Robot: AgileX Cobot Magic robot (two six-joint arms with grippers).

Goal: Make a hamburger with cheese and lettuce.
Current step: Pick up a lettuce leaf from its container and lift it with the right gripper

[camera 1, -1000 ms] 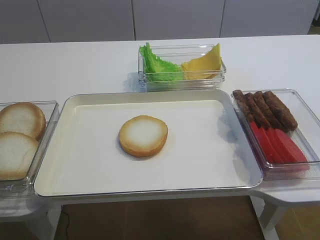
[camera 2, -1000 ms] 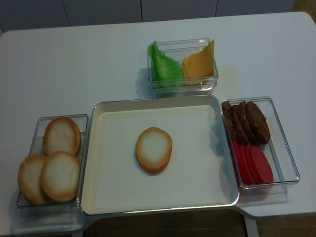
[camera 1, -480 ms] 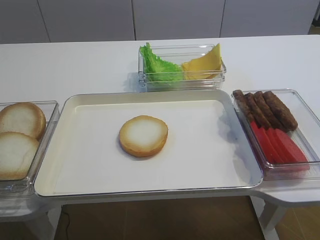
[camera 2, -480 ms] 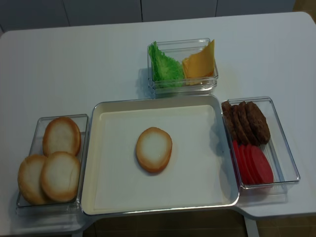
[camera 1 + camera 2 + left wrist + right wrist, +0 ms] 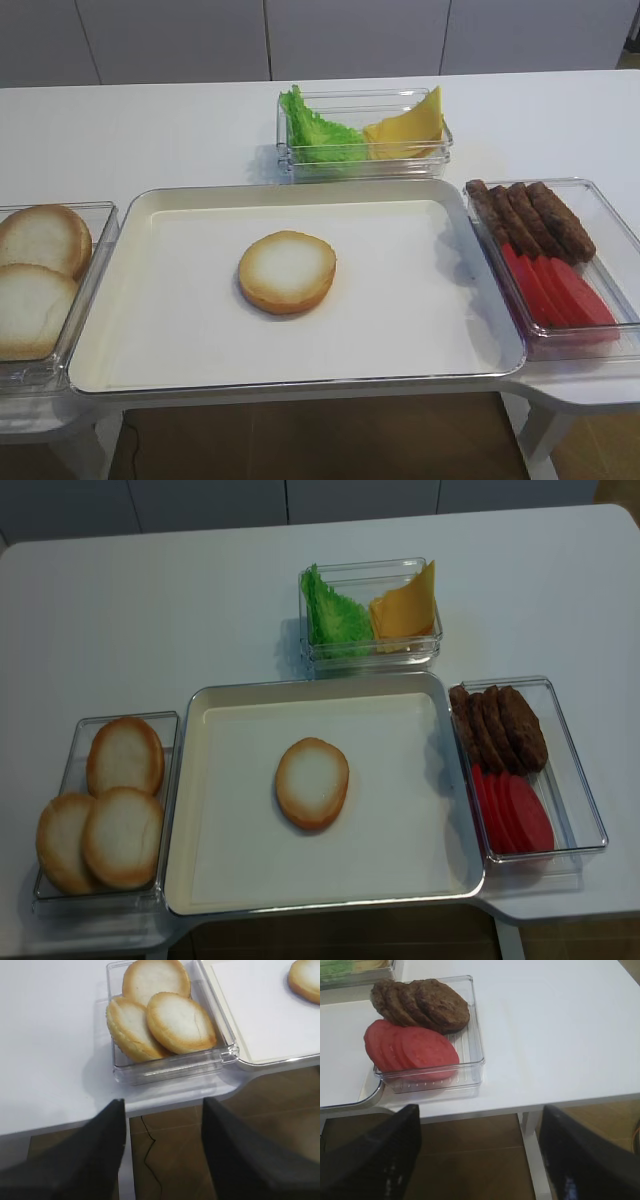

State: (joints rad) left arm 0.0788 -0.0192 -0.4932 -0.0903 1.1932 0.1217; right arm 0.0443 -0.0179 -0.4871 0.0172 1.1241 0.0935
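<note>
One bun half (image 5: 287, 271) lies cut face up in the middle of the cream tray (image 5: 180, 330); it also shows in the realsense view (image 5: 312, 782) and at the left wrist view's top right corner (image 5: 306, 979). Green lettuce (image 5: 318, 132) and yellow cheese slices (image 5: 407, 125) stand in a clear box behind the tray (image 5: 372, 610). Neither gripper shows in the exterior views. My left gripper (image 5: 162, 1152) is open and empty, above table height just past the front edge, in front of the bun box. My right gripper (image 5: 480, 1155) is open and empty, above table height just past the front edge near the patty box.
A clear box with three spare bun halves (image 5: 160, 1015) stands left of the tray (image 5: 105, 810). A clear box right of the tray holds brown patties (image 5: 422, 1002) and red slices (image 5: 412, 1050). A white table leg (image 5: 535, 1160) is under the right edge.
</note>
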